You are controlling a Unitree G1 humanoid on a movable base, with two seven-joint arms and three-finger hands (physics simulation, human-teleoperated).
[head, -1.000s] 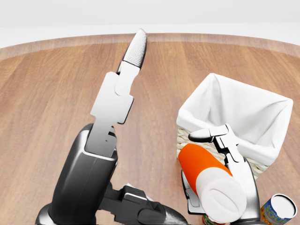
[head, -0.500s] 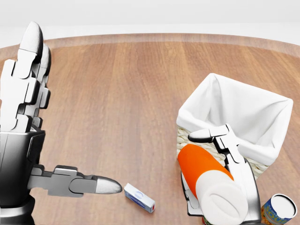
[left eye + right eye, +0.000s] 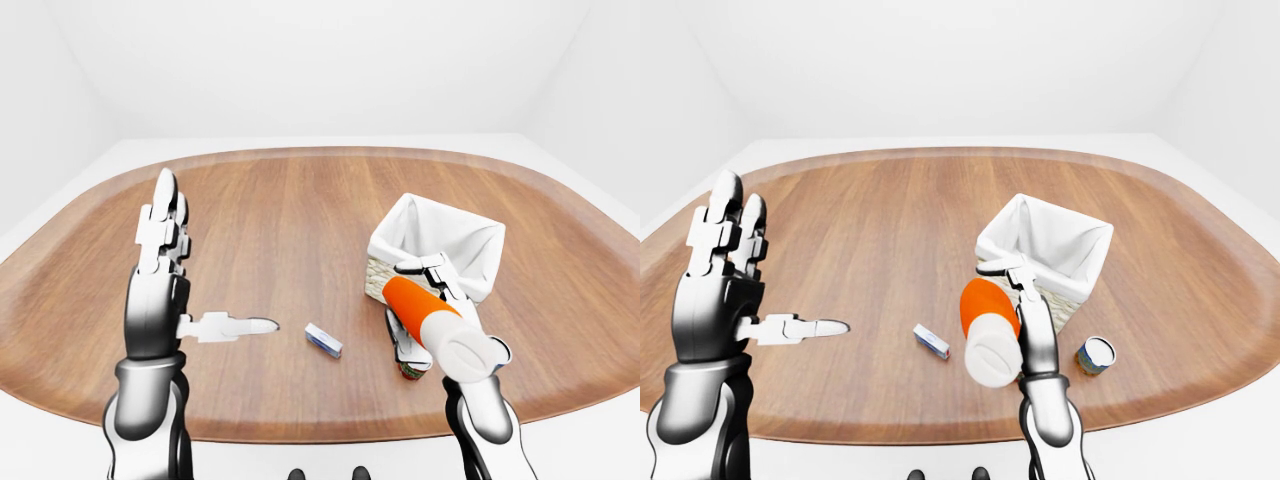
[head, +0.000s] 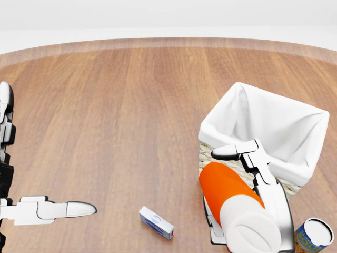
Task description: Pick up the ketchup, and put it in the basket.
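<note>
The ketchup (image 4: 227, 185), an orange bottle with a white cap, lies tilted in my right hand (image 4: 263, 179), cap toward the bottom of the head view. The fingers (image 4: 247, 151) close round it. It hangs just left of and below the basket (image 4: 284, 132), a wicker box with a white cloth liner, and its orange end reaches the basket's near wall. My left hand (image 3: 200, 270) is open and empty, held upright with the thumb pointing right, far left of the basket.
A small blue and white box (image 4: 156, 222) lies on the wooden table (image 4: 131, 105) between my hands. A can (image 3: 1096, 353) stands right of my right hand, below the basket. A small red and green item (image 3: 410, 372) shows under the right hand.
My left hand has swung from the middle of the head view to its left edge, uncovering the small box. The right hand with the ketchup has barely moved.
</note>
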